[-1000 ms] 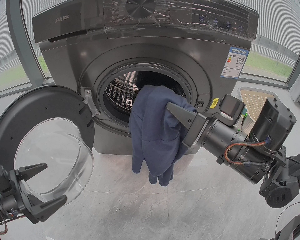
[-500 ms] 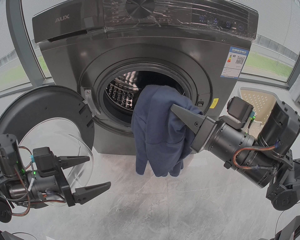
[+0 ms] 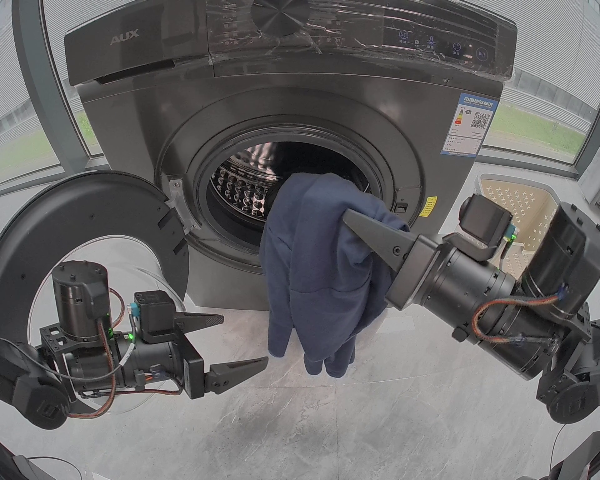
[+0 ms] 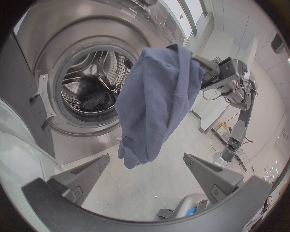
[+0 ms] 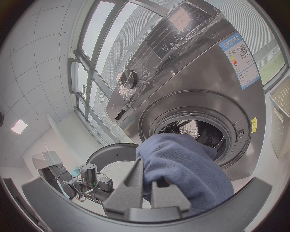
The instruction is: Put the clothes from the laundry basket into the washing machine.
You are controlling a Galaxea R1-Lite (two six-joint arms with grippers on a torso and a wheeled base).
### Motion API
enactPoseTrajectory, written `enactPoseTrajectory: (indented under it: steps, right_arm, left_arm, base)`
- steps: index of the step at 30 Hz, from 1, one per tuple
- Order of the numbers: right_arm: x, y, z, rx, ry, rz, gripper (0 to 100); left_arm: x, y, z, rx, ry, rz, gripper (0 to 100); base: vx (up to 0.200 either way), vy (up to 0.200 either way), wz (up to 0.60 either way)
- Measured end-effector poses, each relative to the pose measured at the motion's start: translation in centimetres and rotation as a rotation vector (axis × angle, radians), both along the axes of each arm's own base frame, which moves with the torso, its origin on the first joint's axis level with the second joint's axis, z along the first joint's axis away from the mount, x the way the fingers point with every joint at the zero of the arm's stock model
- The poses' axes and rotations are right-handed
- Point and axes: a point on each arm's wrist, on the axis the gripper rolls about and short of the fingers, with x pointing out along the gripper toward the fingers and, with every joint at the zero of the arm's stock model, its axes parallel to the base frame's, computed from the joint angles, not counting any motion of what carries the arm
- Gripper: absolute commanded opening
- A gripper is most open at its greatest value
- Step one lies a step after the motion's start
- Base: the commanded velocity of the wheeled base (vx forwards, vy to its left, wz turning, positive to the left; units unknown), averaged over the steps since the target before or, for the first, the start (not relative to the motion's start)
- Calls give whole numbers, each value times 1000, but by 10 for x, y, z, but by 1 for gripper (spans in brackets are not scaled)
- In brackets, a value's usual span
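1. A dark grey front-loading washing machine (image 3: 281, 94) fills the upper middle of the frame, its round glass-centred door (image 3: 94, 219) open at the left.
2. The right claw (image 3: 361, 226), entering from the right edge, grips a dark blue fabric garment (image 3: 312, 269) that hangs before the drum opening (image 3: 244, 187), over the pale marbled floor (image 3: 375, 425).
3. The left claw (image 3: 244, 340), at lower left, has its fingers spread, apart from the garment.
4. A cream perforated laundry basket (image 3: 525, 203) sits at the right.

Front of washing machine (image 3: 400, 125) dark grey, satin sheen; wrinkled film (image 3: 356, 28) glossy; drum (image 3: 240, 187) shiny perforated metal; navy garment (image 3: 319, 262) soft matt cloth; door bowl (image 3: 125, 256) clear, glossy; floor (image 3: 350, 431) polished stone-look tiles.
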Motion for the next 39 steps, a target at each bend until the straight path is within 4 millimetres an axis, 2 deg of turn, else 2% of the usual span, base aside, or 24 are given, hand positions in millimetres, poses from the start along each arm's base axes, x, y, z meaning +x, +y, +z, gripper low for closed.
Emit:
enactPoseTrajectory:
  steps: [9, 21, 22, 33, 39]
  right_arm:
    - [-3, 3, 0, 0, 0, 13, 0]
    - [-6, 6, -1, -1, 2, 28, 0]
    - [-6, 6, -1, -1, 1, 29, 0]
    - [-7, 6, -2, -5, 5, 29, 0]
    - [-7, 4, -6, -9, 7, 27, 0]
  left_arm:
    - [20, -18, -16, 7, 14, -32, 100]
    - [57, -39, -34, -21, -31, -21, 100]
    - [59, -40, -36, -22, -31, -20, 0]
    - [69, -45, -39, -54, -87, -21, 0]
    - [64, -44, -38, -82, -118, -25, 0]
  base:
    - [0, 0, 0]
    - [0, 0, 0]
    - [0, 0, 0]
    - [0, 0, 0]
    - [0, 0, 0]
